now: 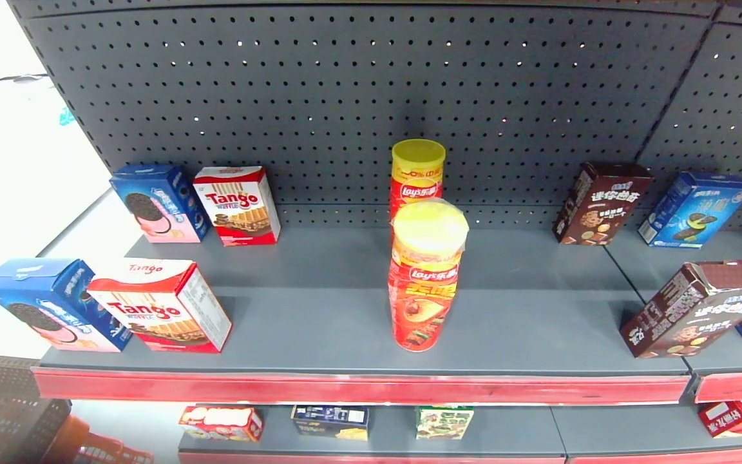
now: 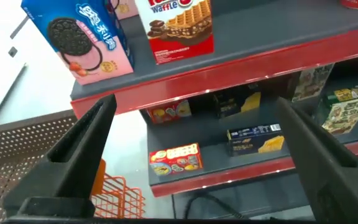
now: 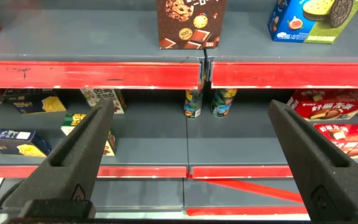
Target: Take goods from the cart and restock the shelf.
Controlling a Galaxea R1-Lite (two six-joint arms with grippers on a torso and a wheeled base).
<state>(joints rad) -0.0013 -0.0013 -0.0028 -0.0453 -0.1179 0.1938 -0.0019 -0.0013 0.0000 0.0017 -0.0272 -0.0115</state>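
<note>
You held your left hand [image 2: 196, 104] and right hand [image 3: 189, 106] wide and empty, the chip can [image 1: 427, 277] stood mid-front-edge on the shelf [image 1: 319, 309], so the cart [image 1: 4, 412] looked next.

Bare shelf [image 1: 319, 309] flanking chip cans [image 1: 424, 283] (two, front-to-back), boxes [image 1: 161, 306] perhaps crowding ends
</note>
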